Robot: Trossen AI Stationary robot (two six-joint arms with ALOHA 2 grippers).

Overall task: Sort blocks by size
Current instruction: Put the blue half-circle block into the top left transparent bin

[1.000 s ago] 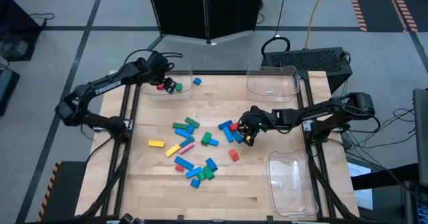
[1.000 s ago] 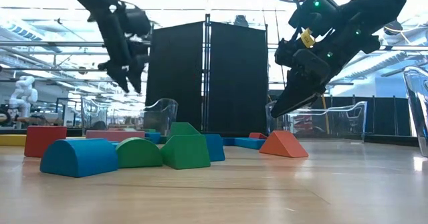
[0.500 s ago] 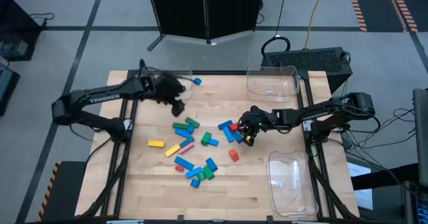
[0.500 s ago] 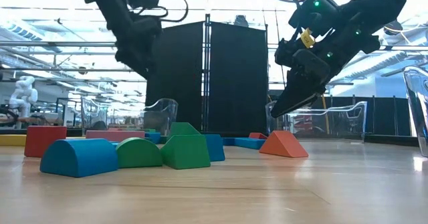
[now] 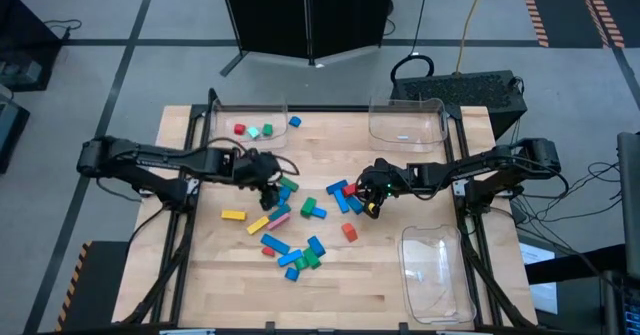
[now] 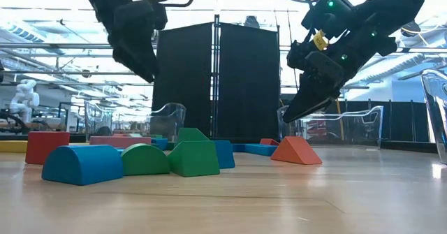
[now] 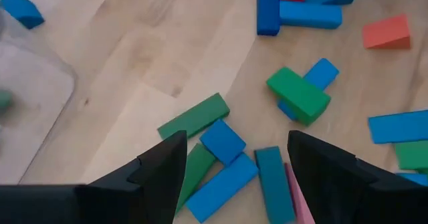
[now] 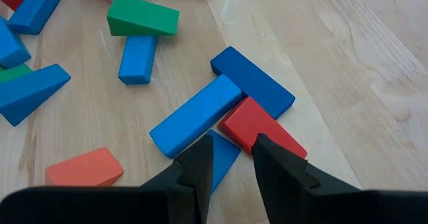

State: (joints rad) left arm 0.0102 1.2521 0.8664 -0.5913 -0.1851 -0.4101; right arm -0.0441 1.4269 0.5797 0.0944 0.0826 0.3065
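Observation:
Several blocks [image 5: 300, 210] in blue, green, red, yellow, pink and teal lie scattered on the wooden table's middle. My left gripper [image 5: 270, 178] hangs open above the cluster's left part, over a green bar [image 7: 194, 116], a blue cube [image 7: 222, 141] and a teal bar [image 7: 273, 184], touching none. My right gripper [image 5: 372, 203] hovers clear of the table [image 6: 290, 117] at the cluster's right side. Its fingers stand a narrow gap apart [image 8: 233, 164] with nothing between them, above a red block [image 8: 257, 124] and two blue bars [image 8: 197, 114].
A clear tray [image 5: 248, 110] at the far left holds a few small blocks; a blue block [image 5: 294, 122] lies beside it. A second tray [image 5: 405, 125] stands at the far right and a third [image 5: 435, 270] at the near right. Bare wood lies along the near edge.
My left gripper has swung from over the far-left tray toward the table's middle and near side, turning as it went. It now hangs over the left part of the block cluster, still open. The right arm has kept still.

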